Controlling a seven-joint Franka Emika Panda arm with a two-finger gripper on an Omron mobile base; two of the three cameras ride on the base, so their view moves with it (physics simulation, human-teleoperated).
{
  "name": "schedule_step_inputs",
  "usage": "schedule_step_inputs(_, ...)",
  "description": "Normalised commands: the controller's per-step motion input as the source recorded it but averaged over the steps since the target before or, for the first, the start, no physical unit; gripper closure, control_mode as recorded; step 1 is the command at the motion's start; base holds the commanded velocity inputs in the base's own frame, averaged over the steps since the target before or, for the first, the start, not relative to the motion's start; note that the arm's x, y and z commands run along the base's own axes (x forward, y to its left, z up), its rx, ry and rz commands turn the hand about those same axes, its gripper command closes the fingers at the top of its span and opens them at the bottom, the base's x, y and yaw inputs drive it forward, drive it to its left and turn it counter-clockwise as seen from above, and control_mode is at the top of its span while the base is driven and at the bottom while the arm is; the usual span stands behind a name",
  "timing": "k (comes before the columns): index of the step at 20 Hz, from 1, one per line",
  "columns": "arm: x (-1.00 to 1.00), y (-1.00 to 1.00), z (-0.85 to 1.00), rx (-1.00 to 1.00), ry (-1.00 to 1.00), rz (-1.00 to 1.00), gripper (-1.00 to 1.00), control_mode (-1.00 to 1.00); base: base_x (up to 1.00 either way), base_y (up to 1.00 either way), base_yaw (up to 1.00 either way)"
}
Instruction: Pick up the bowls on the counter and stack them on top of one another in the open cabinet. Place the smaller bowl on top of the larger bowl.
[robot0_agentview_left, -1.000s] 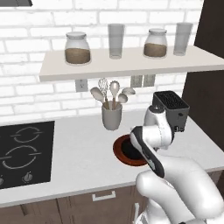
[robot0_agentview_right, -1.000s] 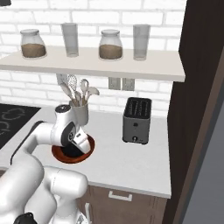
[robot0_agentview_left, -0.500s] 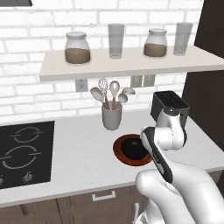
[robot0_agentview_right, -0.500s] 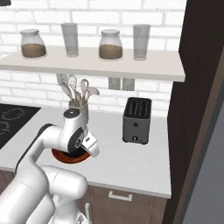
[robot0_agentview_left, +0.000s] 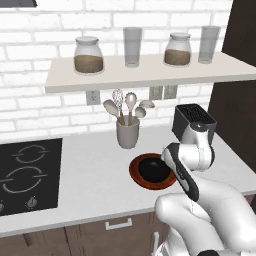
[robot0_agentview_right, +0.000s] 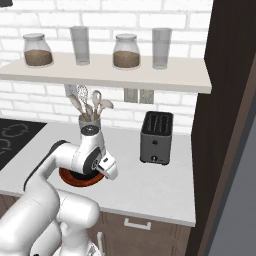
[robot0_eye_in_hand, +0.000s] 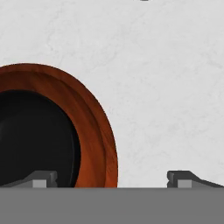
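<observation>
Already the small black bowl (robot0_agentview_left: 154, 169) sits inside the wide brown bowl (robot0_agentview_left: 137, 175) on the counter (robot0_agentview_left: 85, 185), just near of the utensil cup (robot0_agentview_left: 127, 133). The gripper (robot0_eye_in_hand: 111, 178) hangs over the brown bowl's rim, spread wide and empty. Pinching only that thin sloped rim might tip both bowls or let them slide apart.

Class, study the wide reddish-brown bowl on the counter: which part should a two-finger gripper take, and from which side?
Probably the thin raised rim of the larger bowl, from straight above, one finger inside and one outside. The smaller bowl fills its middle, leaving only the rim free; the open gripper already straddles that edge.
</observation>
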Motion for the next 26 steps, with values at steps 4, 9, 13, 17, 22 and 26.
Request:
schedule_step_inputs(4,0.0,0.0,-0.47,0.0,0.0,0.05,-1.0,-1.0,0.0,0.0,0.0)
schedule_step_inputs(9,0.06,0.0,-0.27,0.0,0.0,0.07,-1.0,-1.0,0.0,0.0,0.0)
schedule_step_inputs(13,0.07,0.0,-0.13,0.0,0.03,0.06,-1.0,-1.0,0.0,0.0,0.0)
schedule_step_inputs(17,0.12,0.04,-0.08,0.0,0.05,0.06,-1.0,-1.0,0.0,0.0,0.0)
schedule_step_inputs(22,0.25,0.1,-0.17,0.0,0.04,0.06,-1.0,-1.0,0.0,0.0,0.0)
schedule_step_inputs(26,0.18,0.03,-0.22,0.0,0.04,0.05,-1.0,-1.0,0.0,0.0,0.0)
